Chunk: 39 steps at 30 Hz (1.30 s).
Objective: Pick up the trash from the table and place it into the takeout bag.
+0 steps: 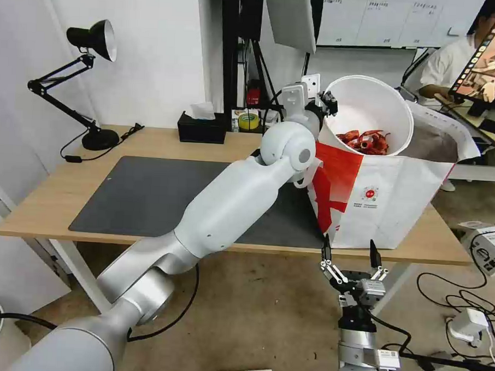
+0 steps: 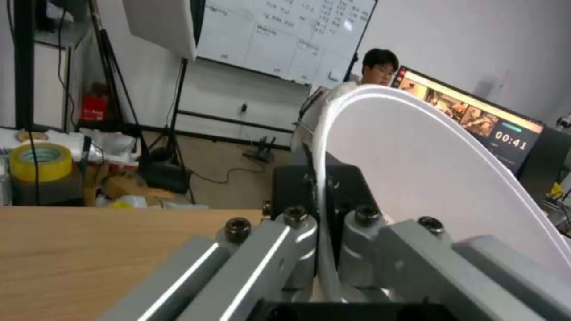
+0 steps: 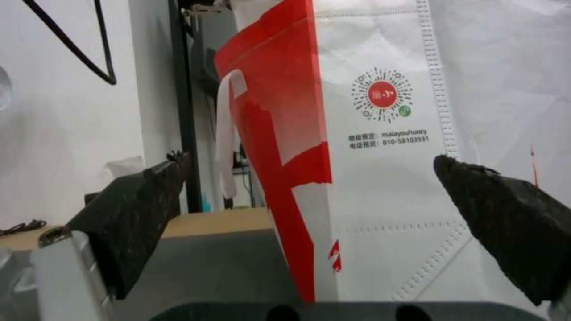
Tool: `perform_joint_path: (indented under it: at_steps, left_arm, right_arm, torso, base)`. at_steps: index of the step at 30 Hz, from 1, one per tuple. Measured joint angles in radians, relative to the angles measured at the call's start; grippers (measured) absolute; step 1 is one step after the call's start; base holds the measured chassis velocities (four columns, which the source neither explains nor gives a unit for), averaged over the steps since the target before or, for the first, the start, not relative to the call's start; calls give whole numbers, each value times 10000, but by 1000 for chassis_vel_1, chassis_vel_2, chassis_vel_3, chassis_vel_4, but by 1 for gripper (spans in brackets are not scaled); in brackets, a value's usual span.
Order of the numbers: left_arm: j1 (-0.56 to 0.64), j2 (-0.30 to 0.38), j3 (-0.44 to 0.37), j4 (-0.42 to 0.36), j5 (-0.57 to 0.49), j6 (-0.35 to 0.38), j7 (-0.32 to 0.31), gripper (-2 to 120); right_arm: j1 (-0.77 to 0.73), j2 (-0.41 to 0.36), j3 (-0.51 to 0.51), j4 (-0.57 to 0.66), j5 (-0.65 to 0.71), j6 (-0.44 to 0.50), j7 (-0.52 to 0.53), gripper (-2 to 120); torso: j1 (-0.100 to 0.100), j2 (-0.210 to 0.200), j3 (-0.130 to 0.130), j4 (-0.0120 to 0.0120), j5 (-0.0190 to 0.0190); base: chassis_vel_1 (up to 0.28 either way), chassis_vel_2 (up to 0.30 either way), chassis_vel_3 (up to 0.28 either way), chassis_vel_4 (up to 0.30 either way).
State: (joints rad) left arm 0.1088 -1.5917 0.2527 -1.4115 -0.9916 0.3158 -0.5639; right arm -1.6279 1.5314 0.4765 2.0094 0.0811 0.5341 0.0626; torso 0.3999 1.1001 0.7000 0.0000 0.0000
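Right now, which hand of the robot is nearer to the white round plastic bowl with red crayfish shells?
Left. The left hand grips the white round plastic bowl by its rim, tilted above the red-and-white takeout bag. The right hand is open, low before the bag.

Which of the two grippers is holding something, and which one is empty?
The left gripper holds the white bowl by its rim, tilted above the bag. The right gripper is open and empty, low at the table front.

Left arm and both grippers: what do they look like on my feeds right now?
The left arm has glossy white shells, a round white joint and silver-grey base segments, with a black cable beneath. The left gripper is black on a white mount. The right gripper has slim black fingers on silver linkages and a labelled grey wrist.
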Motion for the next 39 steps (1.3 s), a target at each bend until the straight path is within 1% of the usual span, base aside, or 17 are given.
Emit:
perform_joint_path:
  at_steps: [2, 5, 7, 10, 11, 13, 14, 15, 17, 18, 19, 21, 22, 25, 30, 33, 39]
  left_arm:
    - [29, 28, 22, -87, -17, 20, -6, 13]
    - [81, 56, 48, -196, -62, 110, -26, 23]
    - [119, 76, 63, -276, -144, 251, -41, 26]
    - [202, 126, 108, -521, -536, 694, -128, 39]
    - [202, 126, 108, -521, -536, 694, -128, 39]
    - [251, 182, 86, -823, -1441, 1583, -539, 53]
    - [260, 188, 43, -952, -1896, 1967, -808, 56]
    - [260, 188, 43, -952, -1896, 1967, -808, 56]
    - [281, 186, -113, -1213, -3047, 2864, -1473, 66]
    - [289, 185, -132, -1258, -3271, 3016, -1614, 71]
    - [289, 185, -132, -1258, -3271, 3016, -1614, 71]
    - [316, 202, -161, -1293, -3436, 3114, -1727, 81]
    - [316, 202, -161, -1293, -3436, 3114, -1727, 81]
    - [345, 284, -179, -1307, -3437, 3084, -1717, 95]
    - [347, 374, -185, -1340, -3217, 2889, -1562, 99]
    - [328, 514, -167, -1466, -2711, 2515, -1055, 100]
    - [284, 557, -180, -1584, -2429, 2212, -722, 100]
  right_arm:
    - [3, -5, -1, 0, 4, 0, 0, 100]
    - [-3, -7, -2, 3, 7, 0, 1, 100]
    - [-6, -7, -3, 6, 9, 0, 1, 100]
    - [-7, -9, 14, 14, 15, 0, 5, 100]
    - [-7, -9, 14, 14, 15, 0, 5, 100]
    - [-6, -8, 24, 12, 22, 1, 11, 100]
    - [-4, -7, 24, 4, 22, 1, 12, 100]
    - [-4, -7, 24, 4, 22, 1, 12, 100]
    - [13, 0, 24, -50, 25, 13, 15, 100]
    - [28, 1, 24, -73, 25, 17, 15, 100]
    - [28, 1, 24, -73, 25, 17, 15, 100]
    - [87, 5, 12, -126, 25, 19, 16, 100]
    - [87, 5, 12, -126, 25, 19, 16, 100]
    - [181, 16, -33, -197, 25, 19, 16, 100]
    - [238, 23, -79, -246, 20, 19, 16, 100]
    - [299, 41, -114, -268, 2, -15, 15, 100]
    - [296, 65, -116, -258, -10, -39, 13, 100]
  torso:
    - [0, 0, 0, 0, 0]
    - [0, 0, 0, 0, 0]
    - [0, 0, 0, 0, 0]
    - [0, -2, 0, 0, 0]
    - [0, -2, 0, 0, 0]
    - [0, -2, 0, 0, 0]
    - [1, -2, 0, 0, 0]
    - [1, -2, 0, 0, 0]
    - [0, -1, 0, 0, 0]
    - [0, -1, -1, 0, 0]
    - [0, -1, -1, 0, 0]
    - [1, -1, 0, 0, 0]
    - [1, -1, 0, 0, 0]
    - [1, -2, 0, 0, 0]
    - [1, -2, 0, 0, 0]
    - [1, -2, 0, 1, -1]
    - [1, -1, 0, -1, 0]
  base:
    - [0, 0, 0, 0]
    - [0, 0, 0, 0]
    - [0, 0, 0, 0]
    - [0, 0, 0, 0]
    - [0, 0, 0, 0]
    - [0, 0, 0, 0]
    - [0, 0, 0, 0]
    - [0, 0, 0, 0]
    - [0, 0, 0, 0]
    - [0, 0, 0, 0]
    - [0, 0, 0, 0]
    - [0, 0, 0, 0]
    - [0, 0, 0, 0]
    - [0, 0, 0, 0]
    - [0, 0, 0, 0]
    - [0, 0, 0, 0]
    - [0, 0, 0, 0]
